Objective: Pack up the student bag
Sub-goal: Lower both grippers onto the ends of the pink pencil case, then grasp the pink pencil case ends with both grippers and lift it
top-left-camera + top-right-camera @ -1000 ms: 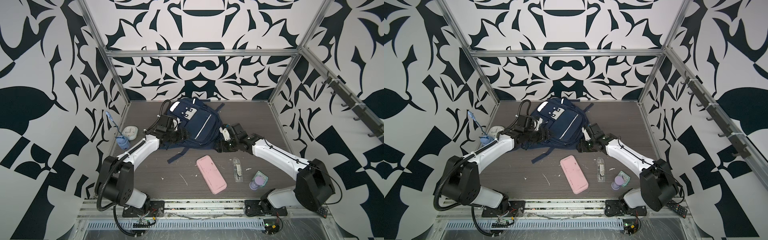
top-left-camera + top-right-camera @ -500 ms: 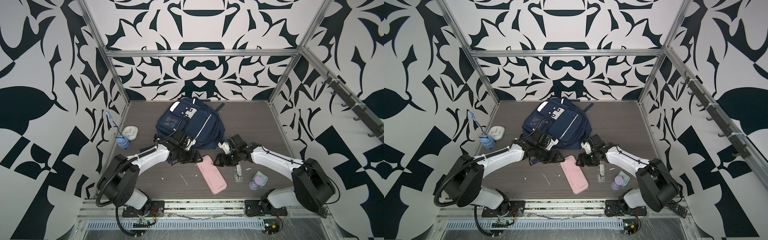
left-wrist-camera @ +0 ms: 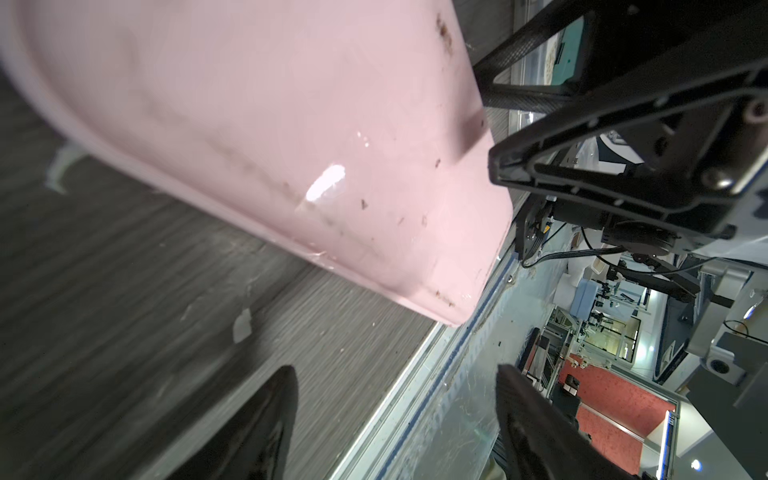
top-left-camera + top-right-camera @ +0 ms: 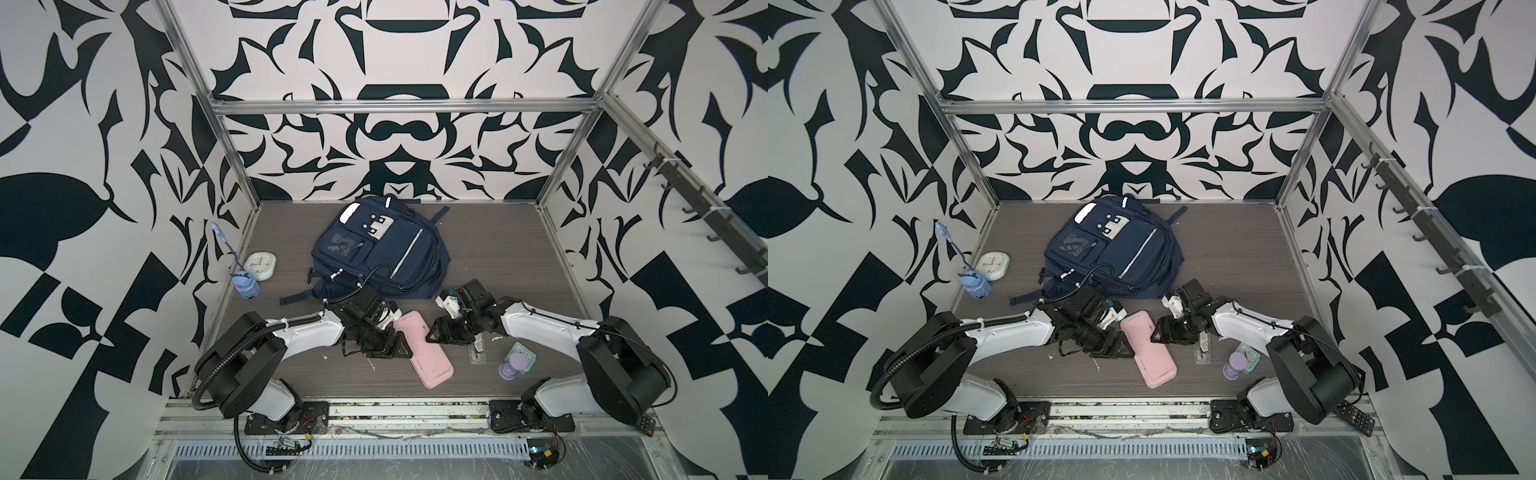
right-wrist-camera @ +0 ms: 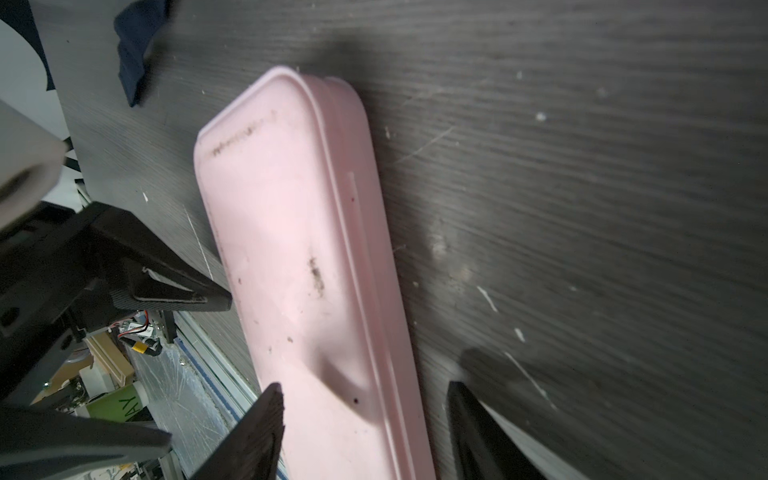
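Left gripper (image 4: 397, 350) and right gripper (image 4: 435, 333), jaws spread and empty, flanked the pink case (image 4: 429, 362); converging, they could collide.

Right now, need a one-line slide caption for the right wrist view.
Open right tool poised over the pink case lying flat on the dark wood-grain table.

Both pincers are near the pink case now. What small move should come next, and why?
Probably ease the right pincer down onto the pink case. It lies flat on the table, outside the student bag, and in the right wrist view its long edge runs between the open jaws. The left pincer, also open and empty, stands at the other side.
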You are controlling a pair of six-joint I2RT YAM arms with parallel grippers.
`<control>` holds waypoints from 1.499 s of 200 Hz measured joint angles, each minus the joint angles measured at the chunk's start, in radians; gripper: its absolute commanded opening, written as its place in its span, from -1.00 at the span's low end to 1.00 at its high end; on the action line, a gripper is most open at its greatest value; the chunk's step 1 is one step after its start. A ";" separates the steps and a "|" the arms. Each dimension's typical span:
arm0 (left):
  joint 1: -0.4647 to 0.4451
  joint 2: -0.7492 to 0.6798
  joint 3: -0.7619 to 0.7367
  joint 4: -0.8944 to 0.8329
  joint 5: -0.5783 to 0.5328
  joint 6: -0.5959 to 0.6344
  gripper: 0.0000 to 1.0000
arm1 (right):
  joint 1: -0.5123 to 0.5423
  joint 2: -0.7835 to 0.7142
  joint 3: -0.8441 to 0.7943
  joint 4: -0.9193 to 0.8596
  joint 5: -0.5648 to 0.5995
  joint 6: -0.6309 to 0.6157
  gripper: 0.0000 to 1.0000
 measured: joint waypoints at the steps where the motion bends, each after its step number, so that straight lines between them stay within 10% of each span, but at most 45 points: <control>1: 0.000 0.000 -0.001 0.003 0.001 -0.002 0.53 | 0.000 0.000 -0.001 0.001 -0.001 0.001 0.30; 153: 0.027 0.126 -0.026 0.162 0.010 -0.153 -0.24 | 0.052 0.000 -0.123 0.269 -0.090 0.153 0.30; 300: 0.145 0.145 -0.054 0.216 0.112 -0.177 -0.43 | 0.049 0.072 -0.203 0.612 -0.142 0.326 0.26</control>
